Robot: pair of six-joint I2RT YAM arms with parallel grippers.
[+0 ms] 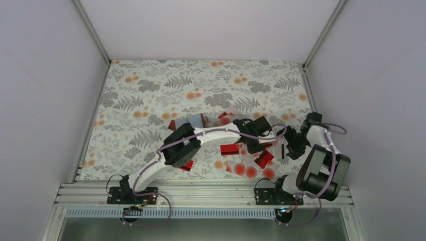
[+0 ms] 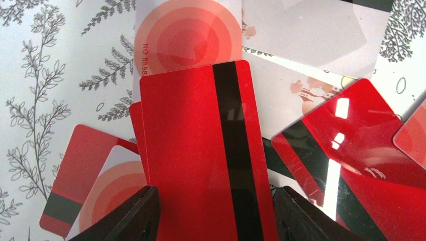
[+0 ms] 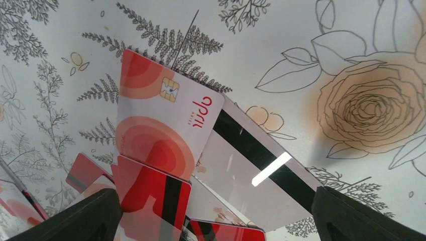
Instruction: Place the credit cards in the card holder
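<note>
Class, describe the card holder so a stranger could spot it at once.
On the floral tablecloth, just beyond the left arm's black elbow, lies the card holder. Its neighbours, the cards, are red or whitish; it alone is brown.

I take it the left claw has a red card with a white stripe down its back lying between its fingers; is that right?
Not quite: the stripe is black, not white. The left wrist view shows the left claw with a red card with a black stripe down its back lying between its fingers.
</note>
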